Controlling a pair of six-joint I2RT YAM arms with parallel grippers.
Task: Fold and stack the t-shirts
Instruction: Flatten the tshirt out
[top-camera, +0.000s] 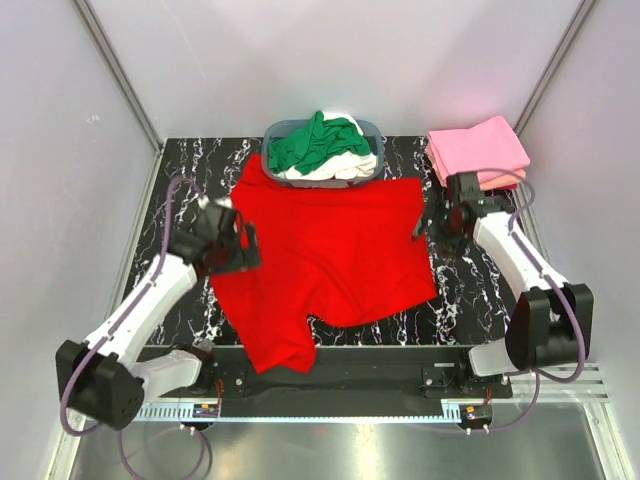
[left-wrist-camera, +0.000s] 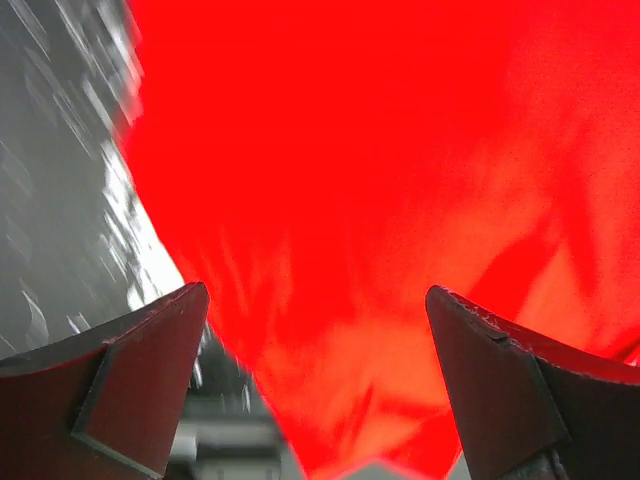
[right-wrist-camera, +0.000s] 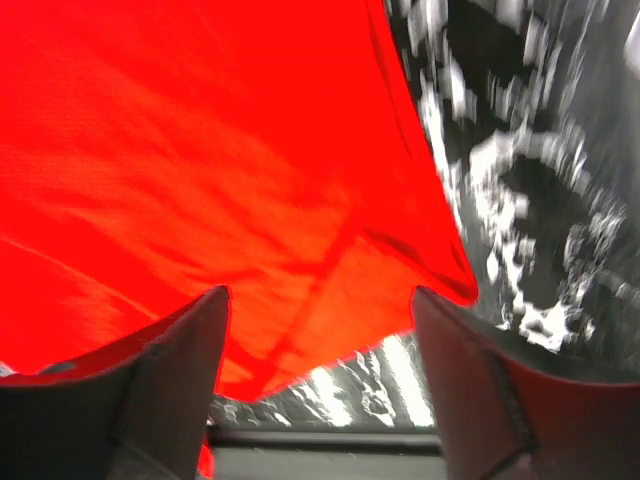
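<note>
A bright red t-shirt (top-camera: 330, 250) lies spread over the middle of the black marbled table (top-camera: 190, 170), one sleeve hanging toward the near edge. My left gripper (top-camera: 243, 243) is at the shirt's left edge. In the left wrist view its fingers stand wide apart (left-wrist-camera: 317, 292), with the red cloth (left-wrist-camera: 350, 150) loose between and beyond them. My right gripper (top-camera: 422, 222) is at the shirt's right edge, open (right-wrist-camera: 320, 292) over the red hem (right-wrist-camera: 200, 150), and nothing is pinched. A green t-shirt (top-camera: 315, 145) and a white one (top-camera: 350, 165) lie crumpled in the basket. Folded pink t-shirts (top-camera: 478, 150) are stacked at the back right.
The blue-grey basket (top-camera: 270, 140) stands at the table's back centre, touching the red shirt's far edge. Grey walls close in the left, right and back sides. The arms' bases and a rail run along the near edge (top-camera: 400, 375).
</note>
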